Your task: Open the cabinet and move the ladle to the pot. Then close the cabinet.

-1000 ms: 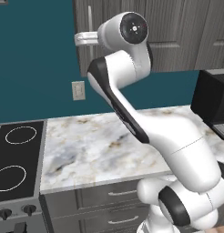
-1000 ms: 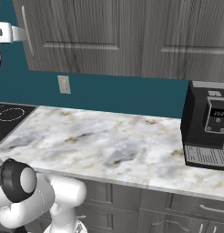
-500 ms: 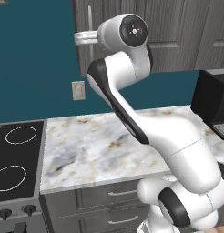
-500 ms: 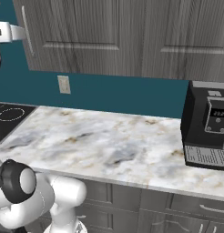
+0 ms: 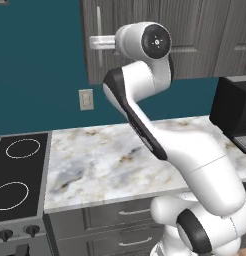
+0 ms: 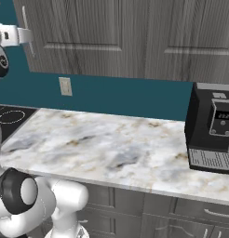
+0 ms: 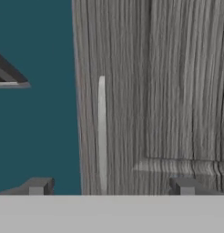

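Hand view: your gripper [image 7: 109, 185] faces the dark grey wood-grain wall cabinet [image 7: 168, 91], door shut. Its long vertical silver bar handle [image 7: 101, 136] is still ahead of the two finger tips; jaws spread fully wide, holding nothing. Left base view puts the hand short of that handle, above the marbled white counter [image 5: 110, 160]. Risk: close too early and you likely pinch air. Pull straight out, not along the hinge arc, and the bar may slip free.
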Tool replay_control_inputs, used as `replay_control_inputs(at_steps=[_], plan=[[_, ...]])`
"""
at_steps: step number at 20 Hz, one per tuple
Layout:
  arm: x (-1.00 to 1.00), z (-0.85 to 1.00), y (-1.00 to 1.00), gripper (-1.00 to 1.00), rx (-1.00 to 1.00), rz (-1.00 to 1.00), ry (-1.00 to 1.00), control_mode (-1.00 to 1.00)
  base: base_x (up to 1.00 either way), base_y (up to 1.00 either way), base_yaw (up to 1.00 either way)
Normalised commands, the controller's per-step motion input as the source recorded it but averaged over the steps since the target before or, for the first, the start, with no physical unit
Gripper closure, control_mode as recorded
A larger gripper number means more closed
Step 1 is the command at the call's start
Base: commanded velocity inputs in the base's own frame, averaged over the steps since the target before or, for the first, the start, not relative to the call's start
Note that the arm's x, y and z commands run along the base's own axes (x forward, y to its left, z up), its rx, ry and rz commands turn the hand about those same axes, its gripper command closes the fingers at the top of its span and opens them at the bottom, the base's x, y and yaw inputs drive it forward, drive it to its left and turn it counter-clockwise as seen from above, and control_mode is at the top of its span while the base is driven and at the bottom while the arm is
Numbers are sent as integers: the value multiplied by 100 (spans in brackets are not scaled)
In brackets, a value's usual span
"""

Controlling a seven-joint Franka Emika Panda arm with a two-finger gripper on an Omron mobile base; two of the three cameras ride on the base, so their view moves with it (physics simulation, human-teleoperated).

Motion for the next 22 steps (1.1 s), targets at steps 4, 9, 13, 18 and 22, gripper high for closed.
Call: replay_control_inputs(at_steps=[4,9,13,18,22], plan=[[50,-2,3,-100,2,1,0,-100,0,0,0],[62,-3,47,-100,0,0,0,-100,0,0,0],[57,-8,22,-100,0,0,0,-100,0,0,0],[53,-8,0,-100,0,0,0,-100,0,0,0],[47,0,-7,-100,0,0,4,-100,0,0,0]])
